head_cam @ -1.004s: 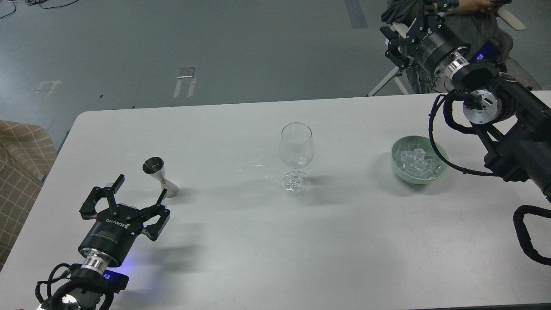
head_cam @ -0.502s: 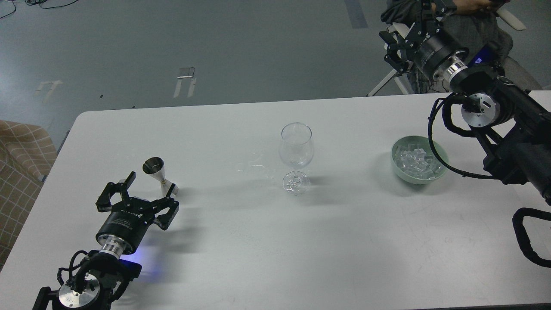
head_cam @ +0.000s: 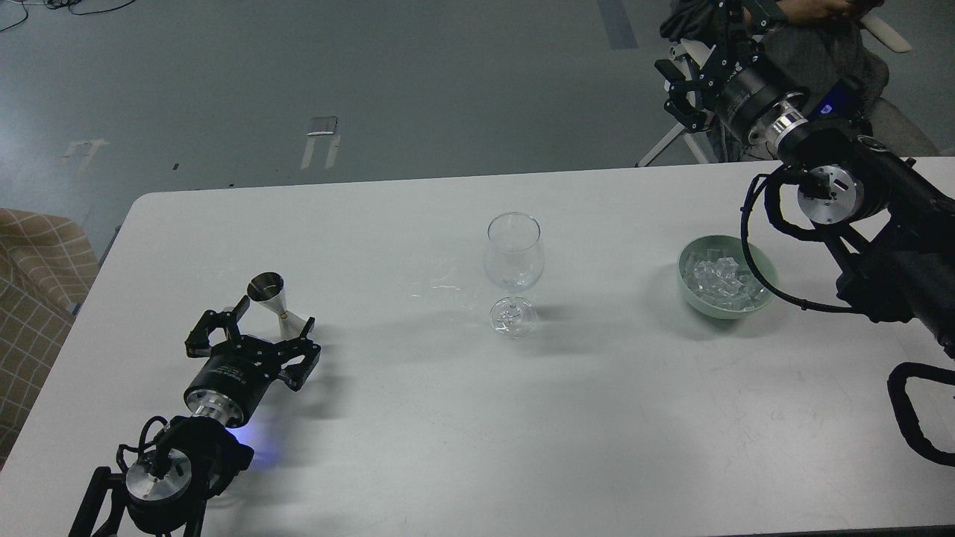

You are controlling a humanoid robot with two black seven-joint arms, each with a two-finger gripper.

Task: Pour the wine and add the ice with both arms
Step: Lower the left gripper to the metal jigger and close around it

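Note:
A clear stemmed wine glass point(head_cam: 513, 272) stands upright at the table's middle; I cannot tell if it holds liquid. A small steel jigger point(head_cam: 273, 298) stands at the left. My left gripper point(head_cam: 273, 313) is open, its fingers on either side of the jigger's lower part, not closed on it. A pale green bowl point(head_cam: 697, 294) at the right holds a heap of clear ice cubes point(head_cam: 724, 280). My right gripper point(head_cam: 690, 71) is raised beyond the table's far right edge, well above and behind the bowl; its fingers look spread. The wine cannot be made out.
A small wet patch point(head_cam: 444, 287) lies on the white table point(head_cam: 522, 418) left of the glass. A person sits behind the table's far right corner point(head_cam: 821, 37). A checked cloth seat point(head_cam: 37, 268) stands off the table's left edge.
My left gripper has moved forward and right, bringing its open fingers around the jigger. My right gripper has shifted slightly down. Glass, jigger and bowl have not moved.

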